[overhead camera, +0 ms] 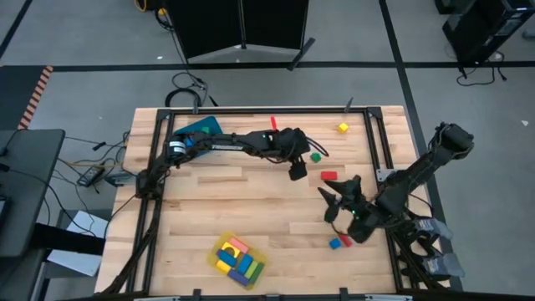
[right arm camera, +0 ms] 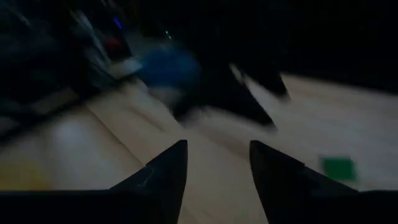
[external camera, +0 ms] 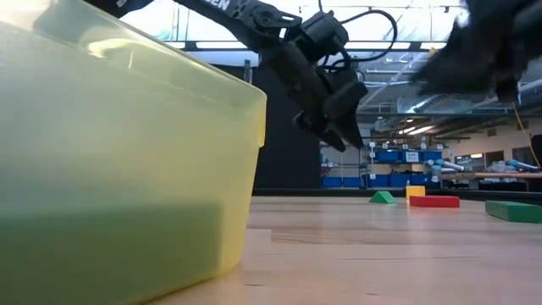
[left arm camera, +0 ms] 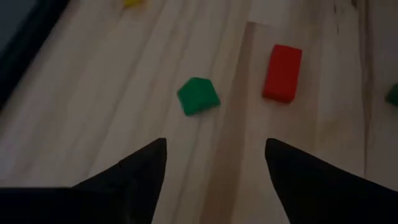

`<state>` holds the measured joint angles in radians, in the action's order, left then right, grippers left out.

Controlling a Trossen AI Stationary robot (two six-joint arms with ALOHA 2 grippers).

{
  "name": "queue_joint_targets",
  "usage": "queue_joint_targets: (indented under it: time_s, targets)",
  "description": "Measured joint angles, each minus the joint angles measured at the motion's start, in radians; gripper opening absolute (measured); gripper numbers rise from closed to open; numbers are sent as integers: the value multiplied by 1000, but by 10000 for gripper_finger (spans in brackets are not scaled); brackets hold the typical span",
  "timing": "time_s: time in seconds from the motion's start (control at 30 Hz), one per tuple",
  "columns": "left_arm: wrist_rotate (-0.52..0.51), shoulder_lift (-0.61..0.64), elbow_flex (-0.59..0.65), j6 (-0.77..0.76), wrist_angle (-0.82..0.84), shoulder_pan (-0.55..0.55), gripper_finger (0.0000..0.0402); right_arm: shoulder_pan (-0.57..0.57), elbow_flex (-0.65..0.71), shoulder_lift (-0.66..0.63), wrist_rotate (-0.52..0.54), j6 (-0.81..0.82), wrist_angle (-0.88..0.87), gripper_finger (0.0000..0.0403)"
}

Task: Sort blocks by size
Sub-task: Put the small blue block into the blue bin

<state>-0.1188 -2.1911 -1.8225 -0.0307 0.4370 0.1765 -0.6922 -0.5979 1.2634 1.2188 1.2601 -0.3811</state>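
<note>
While my left gripper [left arm camera: 214,158] hangs open and empty, the small green block [left arm camera: 198,95] lying just ahead of its fingertips looks light, rigid and smooth, so I'd pinch its flat opposite sides squarely.

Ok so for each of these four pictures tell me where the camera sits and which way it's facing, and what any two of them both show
High view: above the table, looking straight down; both arms, left gripper, right gripper.
Low view: at table-top height beside the yellow tray, looking level across; the left arm hangs in from above.
Left wrist view: on the left arm, looking down past its open fingers at the green block and red block.
Right wrist view: on the right arm, past its parted fingers; blurred.
Shared: high and left wrist views both show the green and red blocks.
</note>
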Motion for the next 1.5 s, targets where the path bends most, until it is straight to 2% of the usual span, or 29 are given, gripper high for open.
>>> queue_joint_targets:
  time_s: [0.1,0.3,0.43,0.5,0.63,0.7,0.77,0.87,1.0,1.23,1.33,1.5]
  targets:
    - [7,7,-1,91,2,16,257,62,37,20,-98,51,-15,159]
    - [22,5,-5,349,91,21,242,90,59,12,-146,31,-30,146]
    - [-1,6,-45,358,129,24,255,157,58,5,-176,96,-107,139]
    - [-4,7,-51,341,140,26,260,214,58,8,-231,97,-142,125]
    - [21,8,-57,329,174,27,259,321,59,19,-405,-18,-127,80]
    - [73,28,-44,319,221,28,254,341,59,19,-506,-127,-57,57]
    - [130,49,-20,307,215,29,248,333,59,19,-579,-226,14,42]
    - [187,96,37,292,195,32,238,299,57,18,-600,-302,102,36]
    - [183,151,119,291,122,33,227,259,56,10,-604,-307,126,46]
    - [169,157,187,342,103,22,223,195,56,10,-642,-274,126,74]
    - [119,157,215,388,18,10,223,175,56,10,-642,-262,136,81]
    - [-52,157,222,470,-103,-30,235,122,56,10,-654,-262,176,86]
